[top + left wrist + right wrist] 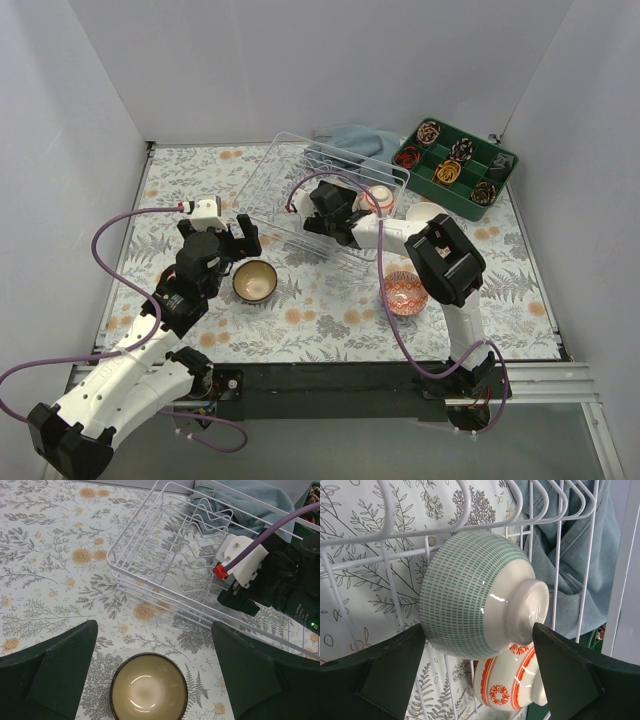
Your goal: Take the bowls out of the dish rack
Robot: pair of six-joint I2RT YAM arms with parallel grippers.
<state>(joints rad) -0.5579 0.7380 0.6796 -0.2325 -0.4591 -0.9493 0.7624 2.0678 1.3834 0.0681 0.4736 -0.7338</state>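
Inside dish rack [272,188], right fingers [375,675] spread astride green bowl [470,600]; red bowl [507,680] beneath; left fingers [50,675] spread.

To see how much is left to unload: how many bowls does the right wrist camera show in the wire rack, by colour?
Green-patterned bowl: 1
Red-and-white bowl: 1
Total: 2
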